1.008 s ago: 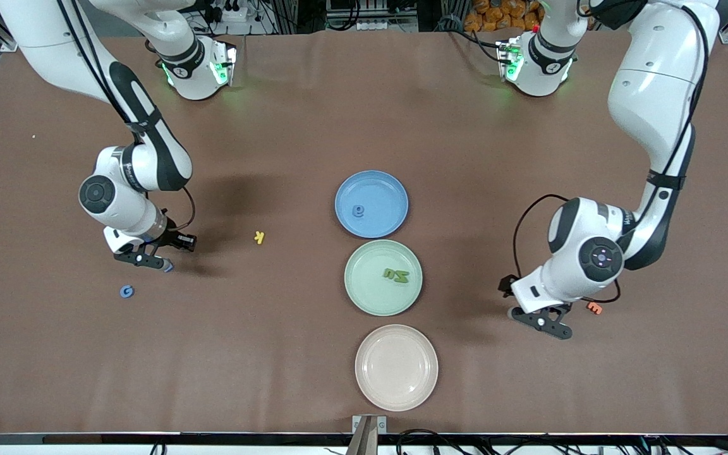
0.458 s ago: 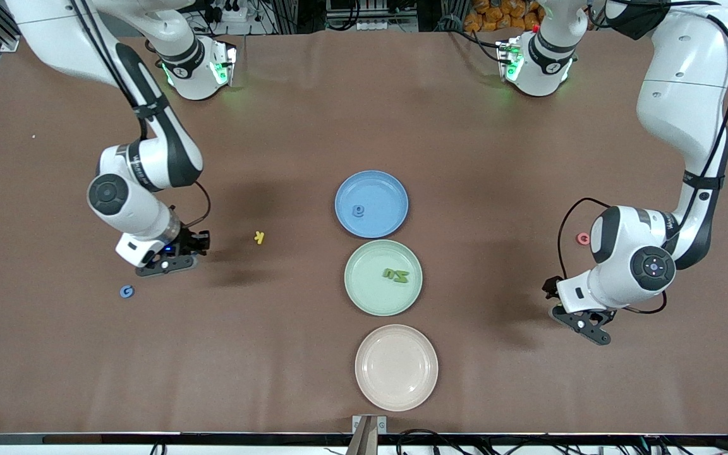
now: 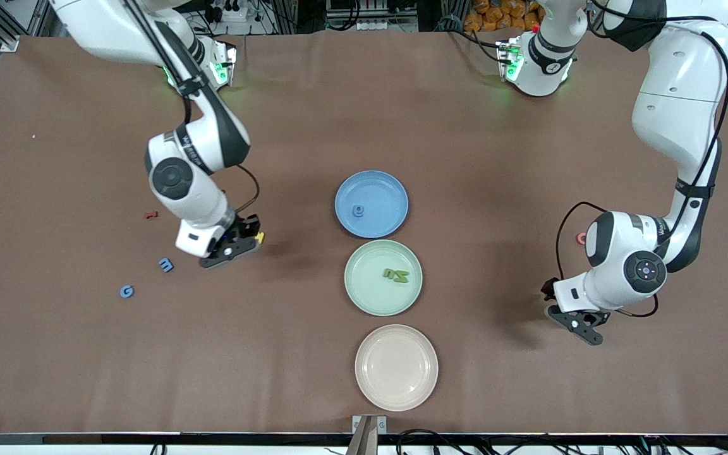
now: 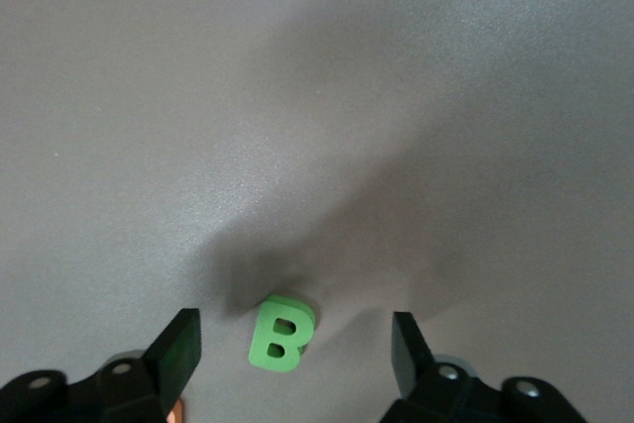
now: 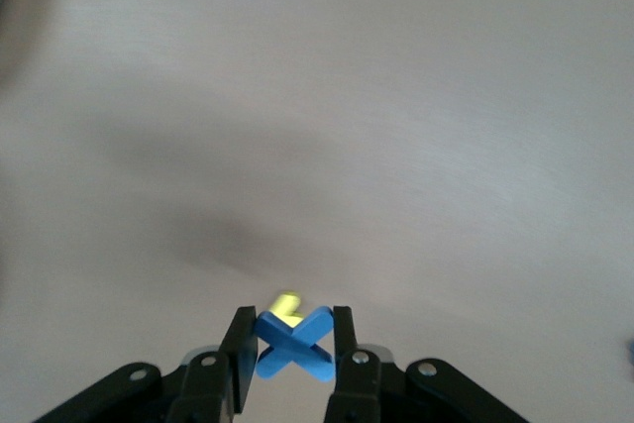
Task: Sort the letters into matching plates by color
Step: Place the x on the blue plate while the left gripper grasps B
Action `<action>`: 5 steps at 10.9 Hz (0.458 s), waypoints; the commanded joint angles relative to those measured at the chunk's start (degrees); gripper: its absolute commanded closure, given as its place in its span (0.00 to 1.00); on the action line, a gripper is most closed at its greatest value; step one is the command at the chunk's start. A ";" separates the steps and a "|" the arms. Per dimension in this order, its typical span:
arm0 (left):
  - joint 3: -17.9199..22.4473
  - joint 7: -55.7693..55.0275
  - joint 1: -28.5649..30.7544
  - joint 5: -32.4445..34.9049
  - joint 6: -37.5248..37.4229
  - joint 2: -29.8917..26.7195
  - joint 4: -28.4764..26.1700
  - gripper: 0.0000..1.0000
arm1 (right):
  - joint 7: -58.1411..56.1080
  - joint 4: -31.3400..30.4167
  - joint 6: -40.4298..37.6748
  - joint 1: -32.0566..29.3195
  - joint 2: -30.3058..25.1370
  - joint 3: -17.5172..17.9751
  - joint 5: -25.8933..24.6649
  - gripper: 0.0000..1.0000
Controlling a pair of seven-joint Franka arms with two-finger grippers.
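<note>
Legibly, green "B" [image 4: 282,333] between left pincer [image 4: 295,346] fingers.

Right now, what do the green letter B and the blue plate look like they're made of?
The green letter B looks like soft foam or rubbery plastic: thick, with rounded edges, a flat matte colour and no glare. The blue plate looks like matte plastic or a similar composite: an even, dull surface, a smooth raised rim and only a faint sheen. Neither can be settled by sight alone.

the green letter [image 4: 281,333] reads "b"; blue letters on the table read "m" [image 3: 165,265] and "g" [image 3: 126,291].
</note>
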 commanded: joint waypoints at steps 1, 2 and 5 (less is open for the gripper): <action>-0.15 1.11 0.69 -0.47 0.77 0.04 -0.26 0.15 | -0.55 2.79 -1.22 6.12 -0.04 -0.18 -0.98 0.76; -0.15 1.20 1.04 -0.56 0.77 0.22 -0.44 0.15 | -0.81 3.58 -1.22 7.97 0.31 -0.18 -0.98 0.76; -0.15 1.20 1.31 -0.65 0.77 0.83 -0.35 0.19 | -0.55 8.32 -1.22 14.47 4.17 -0.09 -0.55 0.76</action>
